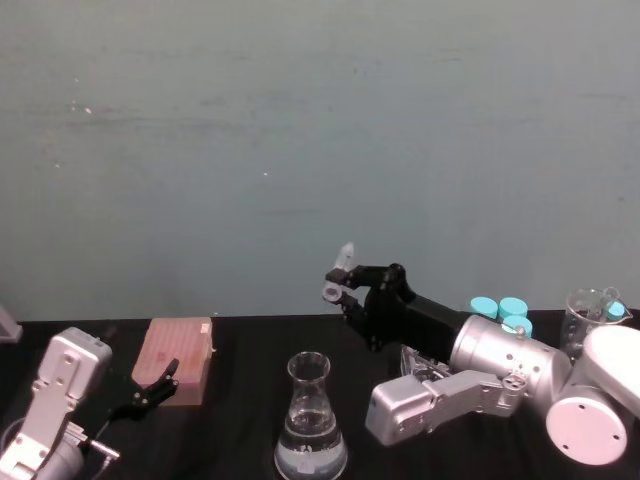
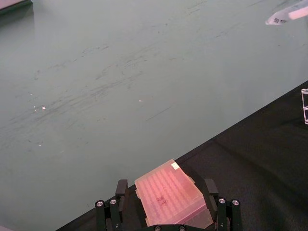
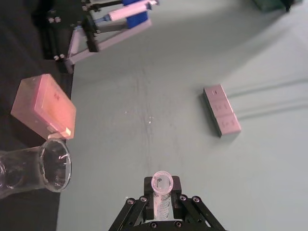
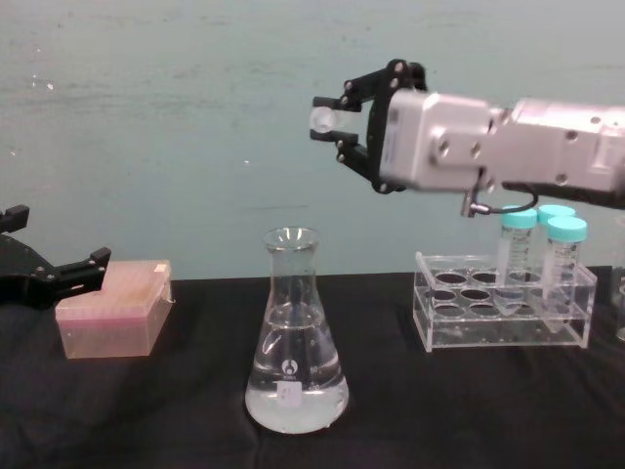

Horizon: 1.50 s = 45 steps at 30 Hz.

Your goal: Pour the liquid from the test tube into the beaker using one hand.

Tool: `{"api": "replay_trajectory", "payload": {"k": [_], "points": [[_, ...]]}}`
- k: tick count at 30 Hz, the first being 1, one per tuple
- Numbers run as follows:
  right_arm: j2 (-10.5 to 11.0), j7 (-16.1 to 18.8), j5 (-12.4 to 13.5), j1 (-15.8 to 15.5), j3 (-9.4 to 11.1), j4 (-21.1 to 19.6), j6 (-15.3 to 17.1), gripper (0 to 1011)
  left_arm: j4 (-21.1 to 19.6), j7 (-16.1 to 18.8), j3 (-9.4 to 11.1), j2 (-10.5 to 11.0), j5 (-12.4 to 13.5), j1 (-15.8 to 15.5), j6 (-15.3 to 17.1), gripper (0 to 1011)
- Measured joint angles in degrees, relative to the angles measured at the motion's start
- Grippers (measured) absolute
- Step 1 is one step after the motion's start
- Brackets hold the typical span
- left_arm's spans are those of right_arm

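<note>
My right gripper (image 1: 338,285) is raised in the air, shut on the test tube (image 1: 343,262), up and to the right of the beaker's mouth. The tube is tipped over, with its open whitish rim (image 4: 320,119) facing the chest camera and its pointed end higher. I cannot tell whether any liquid is inside the tube (image 3: 162,185). The beaker (image 4: 293,342) stands upright on the black table with clear liquid (image 4: 295,401) in its base, and it also shows from above (image 1: 310,420). My left gripper (image 1: 155,388) is open, low at the left beside the pink box.
The pink box (image 4: 112,308) lies at the left, with the left gripper's fingers (image 2: 120,190) on either side of it. A clear rack (image 4: 503,313) with teal-capped tubes (image 1: 500,308) stands at the right. A glass vessel (image 1: 590,310) sits to the right of it.
</note>
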Motion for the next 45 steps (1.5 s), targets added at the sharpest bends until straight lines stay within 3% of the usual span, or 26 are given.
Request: {"api": "replay_trajectory", "payload": {"k": [10,12,13,14,16,17,21,33,45], "points": [[0.9,8.4,13.3,-3.7,6.4,-4.5,3.6,201,0.0,0.0,0.0,0.0,0.0,0.0,0.0,1000],[1.0,12.5,19.4,-4.5,8.7,-5.6,5.3,201,0.0,0.0,0.0,0.0,0.0,0.0,0.0,1000],[1.0,12.5,19.4,-4.5,8.7,-5.6,5.3,201,0.0,0.0,0.0,0.0,0.0,0.0,0.0,1000],[1.0,14.5,22.4,-4.8,9.8,-6.0,6.2,201,0.0,0.0,0.0,0.0,0.0,0.0,0.0,1000],[1.1,16.3,25.0,-5.0,10.8,-6.3,7.1,201,0.0,0.0,0.0,0.0,0.0,0.0,0.0,1000],[1.1,18.0,27.6,-5.2,11.9,-6.5,8.0,202,0.0,0.0,0.0,0.0,0.0,0.0,0.0,1000],[1.1,21.5,32.4,-5.4,14.2,-6.7,10.4,202,0.0,0.0,0.0,0.0,0.0,0.0,0.0,1000],[1.1,30.1,43.7,-5.6,20.2,-6.6,20.9,202,0.0,0.0,0.0,0.0,0.0,0.0,0.0,1000],[1.4,34.8,53.5,-5.6,22.8,-6.2,29.4,202,0.0,0.0,0.0,0.0,0.0,0.0,0.0,1000]]}}
